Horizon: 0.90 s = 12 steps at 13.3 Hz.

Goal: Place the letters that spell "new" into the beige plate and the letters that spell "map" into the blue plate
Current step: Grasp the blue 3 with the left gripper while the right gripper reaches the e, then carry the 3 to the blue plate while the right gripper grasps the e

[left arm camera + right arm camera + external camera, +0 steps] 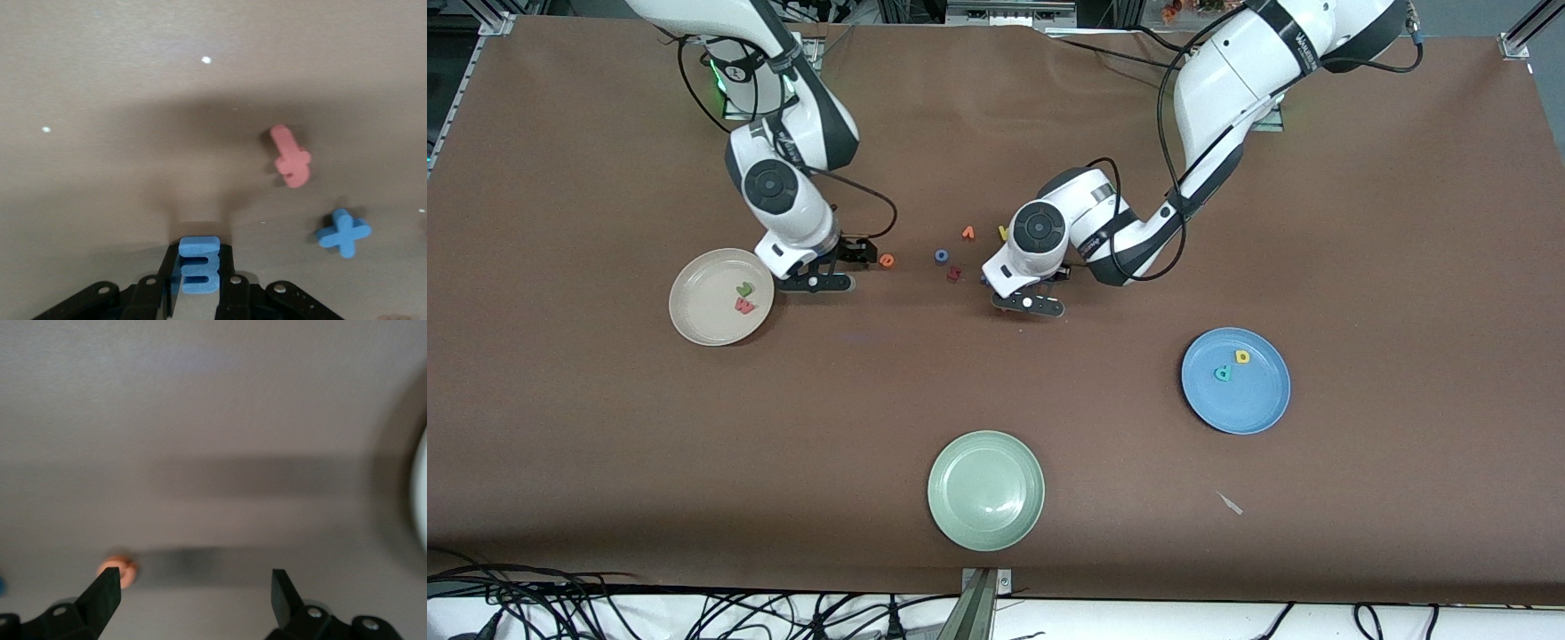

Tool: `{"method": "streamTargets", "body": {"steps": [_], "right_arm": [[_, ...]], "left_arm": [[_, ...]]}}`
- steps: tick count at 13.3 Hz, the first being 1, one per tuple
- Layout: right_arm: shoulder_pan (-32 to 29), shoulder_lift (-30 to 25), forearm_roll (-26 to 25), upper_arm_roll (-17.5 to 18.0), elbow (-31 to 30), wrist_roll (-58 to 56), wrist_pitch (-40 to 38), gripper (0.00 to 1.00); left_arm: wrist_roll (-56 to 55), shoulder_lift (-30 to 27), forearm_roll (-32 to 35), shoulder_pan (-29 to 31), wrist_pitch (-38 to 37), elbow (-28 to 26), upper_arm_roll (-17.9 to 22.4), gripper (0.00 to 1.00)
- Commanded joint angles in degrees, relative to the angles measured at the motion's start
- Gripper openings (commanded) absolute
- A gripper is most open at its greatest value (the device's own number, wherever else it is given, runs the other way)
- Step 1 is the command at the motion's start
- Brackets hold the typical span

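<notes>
Pinching the blue m (199, 265), your left gripper (200, 277) has its fingers pressed onto the letter's sides, low over the cloth near the loose pile, so the m looks set for a carry to the blue plate (1258, 409). That plate sits nearer the camera than the pile, toward the left arm's end, and already has 2 letters in it: the teal a (1223, 373) and the yellow p (1242, 356).

Your right gripper (193, 587) is spread wide with nothing in it, just beside the beige plate (698, 324). The green n (743, 289) and red w (744, 306) lie in that plate. The orange e (887, 260) lies on the cloth between the beige plate and the pile, so the right arm looks lined up for it; it shows right by 1 finger in the right wrist view.

Leftovers in the pile: blue ring (942, 256), orange v (967, 233), dark red piece (954, 273).

Hard to see: from the front the left wrist covers the m completely. A yellow letter by that wrist is half hidden. The green plate (986, 490) holds nothing.
</notes>
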Motion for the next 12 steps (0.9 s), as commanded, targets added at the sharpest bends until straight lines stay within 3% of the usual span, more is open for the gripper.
{"method": "streamTargets", "body": {"steps": [1, 6, 12], "right_arm": [[-0.44, -2.01, 0.24, 2.14, -1.25, 6.89, 0.38, 1.0], [-0.01, -0.71, 0.24, 4.34, -6.35, 13.64, 11.89, 1.0], [1.58, 3.34, -0.64, 4.6, -5.3, 14.1, 14.26, 1.0]], "left_arm": [[0.76, -3.69, 0.22, 1.51, -6.7, 0.32, 0.47, 0.2], [12.43, -9.93, 0.4, 9.58, -15.68, 0.41, 0.65, 0.2], [24.12, -10.04, 14.62, 18.55, -15.78, 4.54, 0.65, 0.2]]}}
